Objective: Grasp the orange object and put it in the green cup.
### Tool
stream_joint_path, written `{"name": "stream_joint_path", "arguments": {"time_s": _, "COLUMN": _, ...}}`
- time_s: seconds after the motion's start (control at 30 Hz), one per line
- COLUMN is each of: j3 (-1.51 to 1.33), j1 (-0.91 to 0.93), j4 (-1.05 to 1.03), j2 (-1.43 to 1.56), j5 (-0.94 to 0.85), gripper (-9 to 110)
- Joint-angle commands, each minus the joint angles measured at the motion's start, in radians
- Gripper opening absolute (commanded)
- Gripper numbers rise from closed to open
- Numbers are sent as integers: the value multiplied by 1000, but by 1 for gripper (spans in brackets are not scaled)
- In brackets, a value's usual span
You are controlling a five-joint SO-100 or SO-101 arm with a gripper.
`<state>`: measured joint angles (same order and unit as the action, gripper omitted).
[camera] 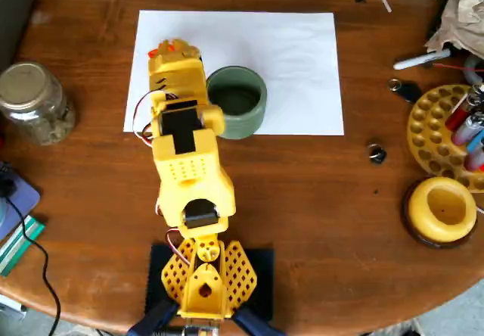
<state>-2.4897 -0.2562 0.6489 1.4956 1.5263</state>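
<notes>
The orange object (160, 50) shows only as small orange bits at the far end of the yellow arm, on the white paper (302, 63). My gripper (171, 51) is right over it, and the arm's own body hides the jaws, so I cannot tell whether they are open or shut on it. The green cup (236, 101) stands upright on the paper just to the right of the gripper, close beside the arm's wrist. Its dark inside looks empty.
A glass jar (34, 101) stands at the left. A yellow round holder (442, 209) and a yellow perforated rack with pens (442, 128) are at the right. A small dark metal piece (376, 153) lies on the wood. Clutter lies at the top right corner.
</notes>
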Motion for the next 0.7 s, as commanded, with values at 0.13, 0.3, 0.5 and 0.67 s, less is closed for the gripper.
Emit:
{"name": "stream_joint_path", "arguments": {"time_s": 0.13, "j3": 54, "j1": -37, "j4": 11, "j2": 0, "j5": 6, "gripper": 15}}
{"name": "stream_joint_path", "arguments": {"time_s": 0.3, "j3": 72, "j1": -51, "j4": 9, "j2": -20, "j5": 6, "gripper": 21}}
{"name": "stream_joint_path", "arguments": {"time_s": 0.5, "j3": 101, "j1": -80, "j4": 6, "j2": -64, "j5": 12, "gripper": 27}}
{"name": "stream_joint_path", "arguments": {"time_s": 0.67, "j3": 126, "j1": -98, "j4": -25, "j2": -92, "j5": 17, "gripper": 27}}
